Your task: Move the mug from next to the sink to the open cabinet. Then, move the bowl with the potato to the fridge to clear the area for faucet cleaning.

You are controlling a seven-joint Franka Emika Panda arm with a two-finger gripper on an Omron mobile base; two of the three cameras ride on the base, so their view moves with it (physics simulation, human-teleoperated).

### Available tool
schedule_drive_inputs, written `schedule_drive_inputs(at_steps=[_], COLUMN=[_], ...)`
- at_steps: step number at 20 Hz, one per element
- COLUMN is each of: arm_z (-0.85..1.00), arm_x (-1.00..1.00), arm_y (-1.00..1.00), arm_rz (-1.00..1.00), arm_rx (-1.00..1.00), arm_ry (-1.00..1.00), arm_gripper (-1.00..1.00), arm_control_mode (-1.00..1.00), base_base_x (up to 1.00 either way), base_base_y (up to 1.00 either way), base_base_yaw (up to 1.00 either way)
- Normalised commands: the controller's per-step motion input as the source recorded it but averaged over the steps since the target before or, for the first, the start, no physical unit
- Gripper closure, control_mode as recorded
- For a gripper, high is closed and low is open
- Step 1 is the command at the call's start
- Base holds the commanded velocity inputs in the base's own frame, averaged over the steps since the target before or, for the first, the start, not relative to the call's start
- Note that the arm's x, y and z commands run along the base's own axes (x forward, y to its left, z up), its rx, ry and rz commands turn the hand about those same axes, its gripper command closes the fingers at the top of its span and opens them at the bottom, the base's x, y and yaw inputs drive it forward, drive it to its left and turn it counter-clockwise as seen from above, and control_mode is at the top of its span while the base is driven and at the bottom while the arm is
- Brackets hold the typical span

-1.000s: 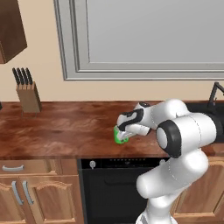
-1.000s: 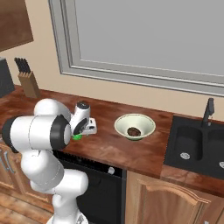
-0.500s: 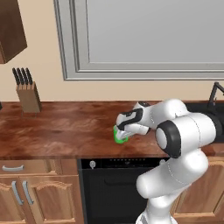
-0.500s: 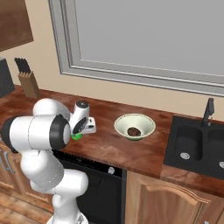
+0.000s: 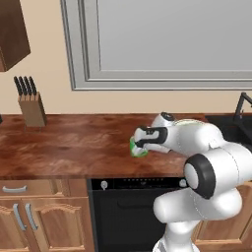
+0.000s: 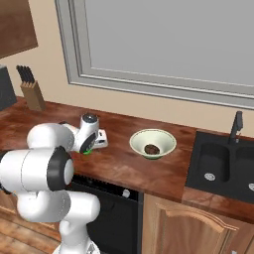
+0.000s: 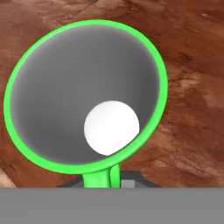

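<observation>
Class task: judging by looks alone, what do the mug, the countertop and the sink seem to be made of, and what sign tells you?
Mug: probably glazed ceramic or plastic; uniform bright green, smooth grey inside. Countertop: polished wood or wood-look laminate; reddish-brown grain, soft sheen. Sink: matte black, perhaps composite or enamel; no reflections, silver drains.

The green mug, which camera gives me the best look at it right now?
The hand view: the mug shows its whole green rim and grey inside from above. The left base view shows a green sliver beside the gripper. The right base view shows a green speck under the arm.
</observation>
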Motion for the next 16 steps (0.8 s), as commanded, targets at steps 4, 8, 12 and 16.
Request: schedule_drive_inputs(at_steps=[4,8,12,16], arm_z=[0.93,1.00,1.00,0.60], arm_x=[-0.44,-0.55,-0.51,-0.62], arm_y=[0.00,0.00,0.02,0.18], arm_rz=[0.00,0.00,0.00,0.05], arm_rx=[0.00,0.00,0.00,0.01], arm_ry=[-0.29,-0.33,-0.26,-0.02], arm_gripper=[1.00,1.00,1.00,1.00], arm_control_mode=[-1.00,-1.00,-1.00,1.00], base_base_x=[0.00,0.00,0.00,-0.19], base_base_y=[0.00,0.00,0.00,0.10], base_base_yaw=[0.00,0.00,0.00,0.08])
